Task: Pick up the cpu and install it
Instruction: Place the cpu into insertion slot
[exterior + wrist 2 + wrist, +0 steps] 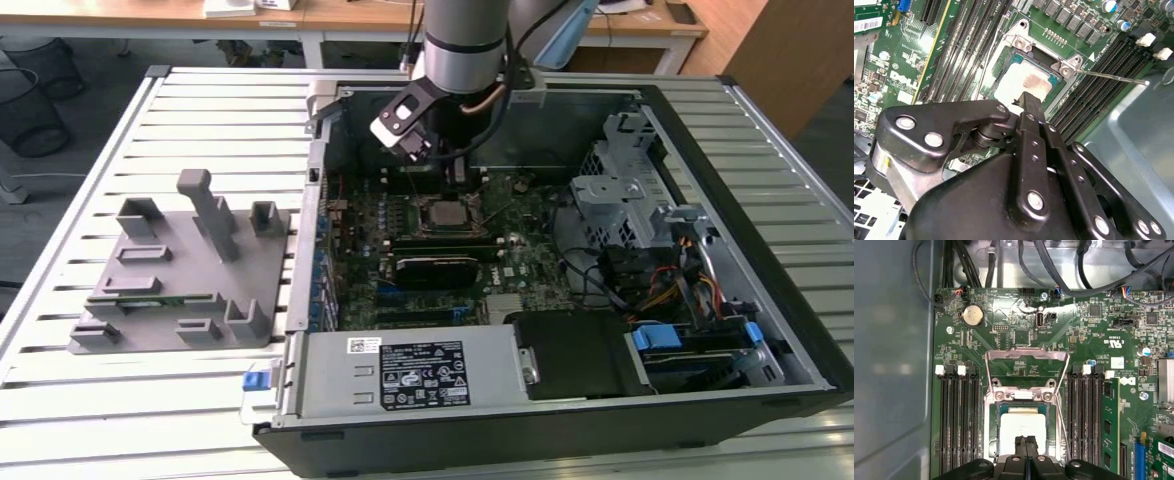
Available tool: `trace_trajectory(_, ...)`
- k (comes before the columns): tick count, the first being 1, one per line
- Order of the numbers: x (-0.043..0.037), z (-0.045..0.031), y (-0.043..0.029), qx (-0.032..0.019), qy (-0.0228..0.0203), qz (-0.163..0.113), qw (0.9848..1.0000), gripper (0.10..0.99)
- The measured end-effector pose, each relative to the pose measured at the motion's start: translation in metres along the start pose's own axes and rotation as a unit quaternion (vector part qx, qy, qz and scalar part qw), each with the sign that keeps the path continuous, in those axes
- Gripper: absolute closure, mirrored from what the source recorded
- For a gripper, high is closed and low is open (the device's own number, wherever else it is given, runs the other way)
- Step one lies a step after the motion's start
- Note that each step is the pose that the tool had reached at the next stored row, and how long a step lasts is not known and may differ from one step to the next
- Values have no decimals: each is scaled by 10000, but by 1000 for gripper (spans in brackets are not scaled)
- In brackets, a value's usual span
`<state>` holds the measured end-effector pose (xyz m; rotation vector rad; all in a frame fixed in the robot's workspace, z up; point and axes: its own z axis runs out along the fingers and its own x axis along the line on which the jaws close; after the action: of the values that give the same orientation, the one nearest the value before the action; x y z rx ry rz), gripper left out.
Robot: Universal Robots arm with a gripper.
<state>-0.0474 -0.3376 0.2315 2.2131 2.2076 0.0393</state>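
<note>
The cpu [1021,424] lies flat in its socket on the green motherboard [1004,330], its silvery top plate showing in both wrist views [1021,82]. The socket's metal bracket [1026,357] is swung open beside it, and the thin lever [1114,77] sticks out to one side. My gripper [1026,442] is right above the cpu's edge with its two black fingers [1031,107] pressed together and nothing between them. In the exterior view the gripper [461,185] reaches down into the open computer case [747,150] over the socket [447,213].
Memory slots [956,420] flank the socket on both sides. A grey metal block with a white label [414,375] sits at the case's near edge, and a metal drive cage [627,190] and cables [654,290] are on the exterior view's right. A grey fixture [174,270] stands on the slatted table.
</note>
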Motion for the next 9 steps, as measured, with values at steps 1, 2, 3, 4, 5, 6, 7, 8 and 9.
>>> trace_trajectory(1,0,-18,1,4,0,0,10000,976)
trace_trajectory(2,0,-36,2,8,0,0,10000,976)
trace_trajectory(3,0,-52,2,12,0,1,10000,976)
trace_trajectory(4,0,-65,3,16,-1,2,10000,976)
trace_trajectory(5,0,-70,3,18,-1,3,10000,976)
trace_trajectory(6,0,-73,3,19,1,6,10000,976)
trace_trajectory(7,-1,-75,3,20,2,8,10000,976)
trace_trajectory(8,-5,-76,4,20,3,11,10000,976)
trace_trajectory(9,-11,-76,4,21,7,14,10000,976)
